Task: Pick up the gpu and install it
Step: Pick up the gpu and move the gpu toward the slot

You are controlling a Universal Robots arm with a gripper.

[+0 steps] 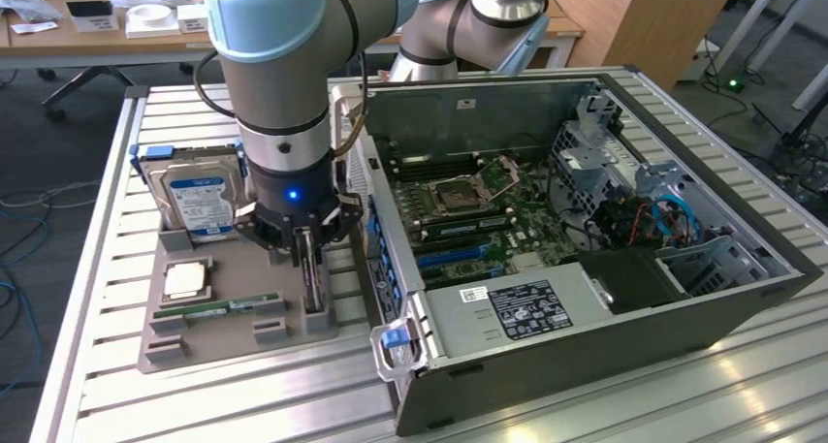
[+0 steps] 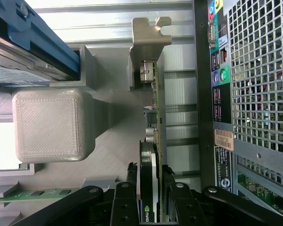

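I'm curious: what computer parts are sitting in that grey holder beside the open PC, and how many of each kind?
hard drive: 1
processor chip: 1
memory stick: 1
gpu, standing on its edge: 1
Total: 4

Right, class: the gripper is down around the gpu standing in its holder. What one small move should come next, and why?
Probably lift the gpu straight up. The card stands on edge in the grey holder, and the fingers are closed on it, so it looks gripped already. Lifting now would likely bring it along.
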